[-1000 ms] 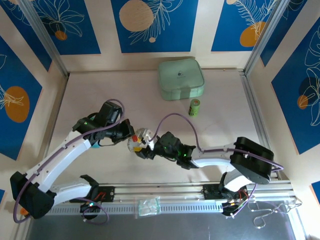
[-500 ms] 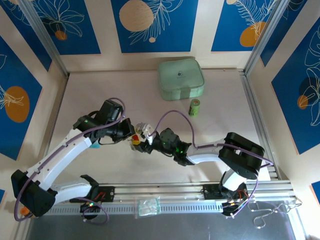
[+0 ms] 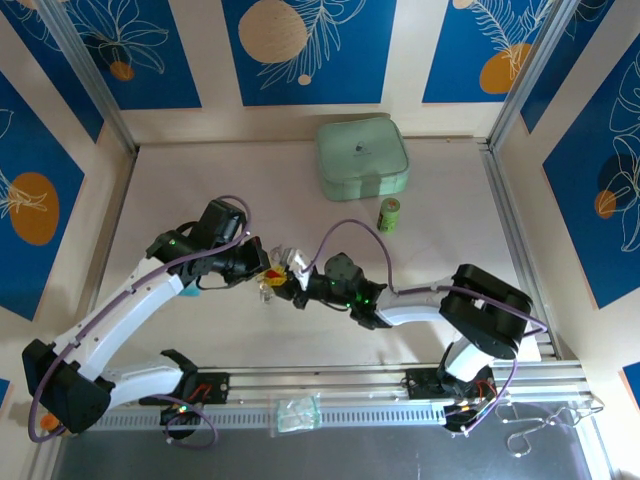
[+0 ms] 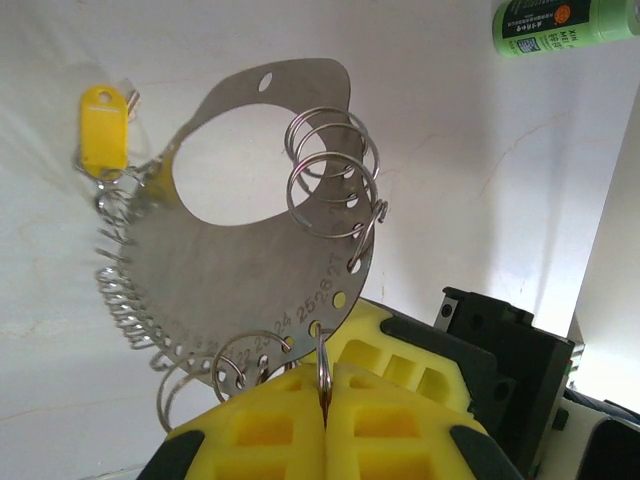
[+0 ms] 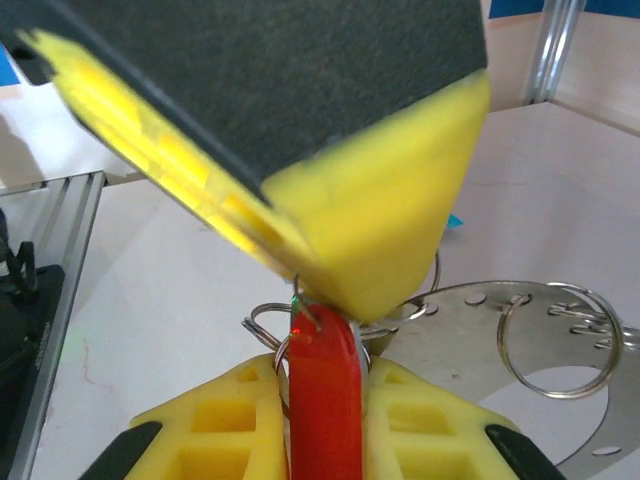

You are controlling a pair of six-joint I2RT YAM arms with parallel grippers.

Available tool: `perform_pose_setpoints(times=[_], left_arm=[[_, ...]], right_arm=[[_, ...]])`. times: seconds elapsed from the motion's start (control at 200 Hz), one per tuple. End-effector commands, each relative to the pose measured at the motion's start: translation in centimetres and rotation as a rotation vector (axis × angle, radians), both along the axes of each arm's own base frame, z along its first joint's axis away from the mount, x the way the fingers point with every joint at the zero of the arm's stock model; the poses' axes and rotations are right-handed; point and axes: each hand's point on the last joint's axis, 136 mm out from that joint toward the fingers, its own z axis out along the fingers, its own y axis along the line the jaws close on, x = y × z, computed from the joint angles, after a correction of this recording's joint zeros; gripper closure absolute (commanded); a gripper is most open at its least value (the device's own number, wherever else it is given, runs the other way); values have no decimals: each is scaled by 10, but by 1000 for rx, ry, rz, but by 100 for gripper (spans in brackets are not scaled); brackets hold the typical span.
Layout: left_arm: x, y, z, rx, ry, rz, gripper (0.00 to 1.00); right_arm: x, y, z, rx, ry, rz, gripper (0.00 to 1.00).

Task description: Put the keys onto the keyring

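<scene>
The keyring (image 4: 230,280) is a flat silvery oval plate edged with several split rings. It hangs from my left gripper (image 4: 325,378), which is shut on one small ring at the plate's lower rim. The yellow key (image 4: 102,128) dangles from a ring on the far side. My right gripper (image 5: 322,368) is shut on the red key (image 5: 325,410), whose head stands upright between the yellow pads. The key's top touches a ring under the left gripper's fingers (image 5: 380,230), beside the keyring (image 5: 480,335). In the top view both grippers, left (image 3: 258,268) and right (image 3: 296,284), meet mid-table.
A pale green square case (image 3: 362,158) lies at the back of the table. A green cylinder (image 3: 389,214) stands just in front of it, also in the left wrist view (image 4: 565,22). A small clear bag (image 3: 298,412) sits on the front rail.
My right gripper moved slightly beside the left gripper and closed from about half open onto the red key. The left gripper kept its grip on the keyring.
</scene>
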Motion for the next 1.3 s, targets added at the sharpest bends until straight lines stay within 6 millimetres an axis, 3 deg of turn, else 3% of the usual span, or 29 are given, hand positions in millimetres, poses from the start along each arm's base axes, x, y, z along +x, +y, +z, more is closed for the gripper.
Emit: perform_pose_setpoints(times=[0.0, 0.19, 0.405, 0.56, 0.92, 0.995, 1.135, 1.19, 1.295], left_arm=[[-2, -3, 10, -3, -13, -31, 100], [0, 1, 11, 15, -24, -19, 100], [2, 11, 11, 57, -37, 15, 100], [3, 14, 12, 74, -37, 27, 100], [3, 14, 7, 74, -21, 34, 100], [2, 12, 5, 64, -8, 33, 100], [0, 15, 6, 77, -4, 40, 100], [-1, 15, 5, 75, 9, 47, 100], [-5, 12, 1, 45, 65, 82, 100]], right_arm=[[-11, -3, 13, 38, -4, 63, 92], [-13, -7, 7, 21, 35, 83, 100], [-12, -24, -38, -67, 135, 43, 100], [-18, -27, -52, -91, 164, 63, 100], [-24, -23, -49, -70, 156, 117, 100], [-20, -20, -39, -59, 133, 104, 100], [-3, -23, -42, -96, 79, 22, 100], [2, -22, -45, -120, 61, -2, 94], [6, -18, -46, -162, 4, -37, 71]])
